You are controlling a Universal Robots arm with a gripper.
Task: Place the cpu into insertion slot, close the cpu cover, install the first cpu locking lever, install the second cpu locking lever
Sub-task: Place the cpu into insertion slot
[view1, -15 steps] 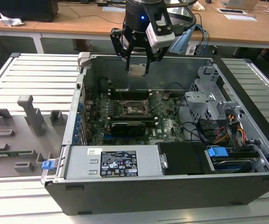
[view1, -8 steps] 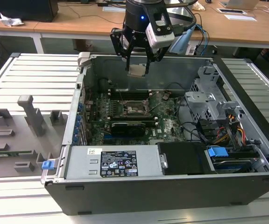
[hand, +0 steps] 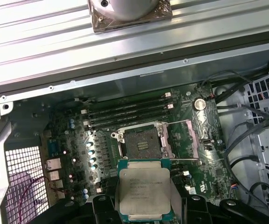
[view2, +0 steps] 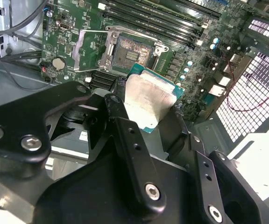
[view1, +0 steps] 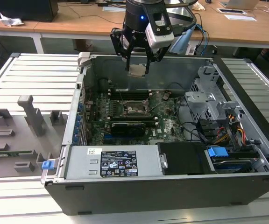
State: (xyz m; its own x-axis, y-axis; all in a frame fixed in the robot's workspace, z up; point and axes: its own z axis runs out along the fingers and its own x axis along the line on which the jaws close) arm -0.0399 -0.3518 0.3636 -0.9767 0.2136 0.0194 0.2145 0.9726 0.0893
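end effector (view1: 138,70) closed on the cpu (hand: 144,189), gripping it by opposite edges, metal top facing up. the chip looks held flat, likely so it can drop square into the socket. it hangs over the open computer case (view1: 125,186), above the board and apart from it. insertion slot (hand: 141,144) bare. cpu cover (hand: 187,140) lies swung open beside it, leaving the socket free.

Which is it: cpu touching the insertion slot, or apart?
Apart. In the exterior view the pincer holds the cpu high above the insertion slot, with open space between.
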